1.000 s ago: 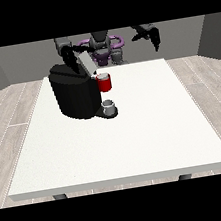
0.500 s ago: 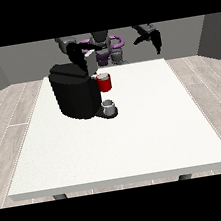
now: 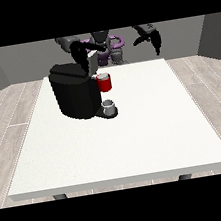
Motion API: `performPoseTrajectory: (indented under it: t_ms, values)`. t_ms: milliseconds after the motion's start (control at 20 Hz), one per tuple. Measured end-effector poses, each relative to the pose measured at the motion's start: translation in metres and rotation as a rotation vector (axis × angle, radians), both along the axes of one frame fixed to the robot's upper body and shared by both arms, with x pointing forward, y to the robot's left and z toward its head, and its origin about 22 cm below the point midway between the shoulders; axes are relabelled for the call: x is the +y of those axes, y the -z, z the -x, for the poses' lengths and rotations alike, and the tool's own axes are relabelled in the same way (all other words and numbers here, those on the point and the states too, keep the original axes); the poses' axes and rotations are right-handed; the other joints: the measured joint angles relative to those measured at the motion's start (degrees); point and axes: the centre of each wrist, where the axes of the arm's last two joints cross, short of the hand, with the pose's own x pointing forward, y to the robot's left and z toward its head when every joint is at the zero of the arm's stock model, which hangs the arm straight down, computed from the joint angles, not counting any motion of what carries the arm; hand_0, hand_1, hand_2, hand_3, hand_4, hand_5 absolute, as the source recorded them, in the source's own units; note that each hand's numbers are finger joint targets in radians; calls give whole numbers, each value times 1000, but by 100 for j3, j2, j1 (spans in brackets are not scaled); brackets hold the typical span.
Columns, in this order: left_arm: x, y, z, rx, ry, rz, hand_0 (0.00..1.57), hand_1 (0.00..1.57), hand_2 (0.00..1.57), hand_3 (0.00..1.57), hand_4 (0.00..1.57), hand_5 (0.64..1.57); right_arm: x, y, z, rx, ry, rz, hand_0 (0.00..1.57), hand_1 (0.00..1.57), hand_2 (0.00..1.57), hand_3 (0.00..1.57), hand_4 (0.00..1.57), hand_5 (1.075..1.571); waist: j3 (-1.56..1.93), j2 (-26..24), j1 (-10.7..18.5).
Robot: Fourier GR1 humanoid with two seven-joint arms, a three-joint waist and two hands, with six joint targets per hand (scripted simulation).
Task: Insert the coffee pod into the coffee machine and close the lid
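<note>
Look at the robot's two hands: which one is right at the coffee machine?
The hand at the view's left, reaching down over the top of the black coffee machine. The hand at the view's right hangs in the air, well away from it.

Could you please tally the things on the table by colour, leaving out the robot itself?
Black: 1, the coffee machine.
Red: 1, the red thing at the machine.
Grey: 1, a small grey thing on the machine's base; I cannot tell whether it is the pod.
Total: 3.
</note>
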Motion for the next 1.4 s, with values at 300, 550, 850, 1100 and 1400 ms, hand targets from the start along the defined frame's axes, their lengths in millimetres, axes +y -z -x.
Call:
performPoseTrajectory:
  t_ms: [300,550,850,1100,1400]
  values:
    - [-11,-9,-7,-37,52,-1,0,0,0,0,386,1571,-9,-30,-1,-17,91,81,0,0,0,0,274,1571,49,233,320]
    - [-18,-17,-12,-62,88,-1,0,0,0,0,398,1571,-20,-53,0,-11,142,118,0,0,0,0,102,1571,89,387,568]
    - [-32,-27,-19,-107,145,0,0,0,0,0,429,1571,-31,-84,8,10,233,101,0,0,0,0,0,1571,139,640,924]
    - [-48,-40,-25,-150,198,0,0,0,0,0,395,1571,7,-130,13,-211,91,123,0,0,0,0,0,1571,8,930,1492]
    - [-45,-58,-30,-207,221,0,0,0,0,0,254,1571,33,-154,9,-371,6,144,0,0,0,0,0,1571,-58,1310,1794]
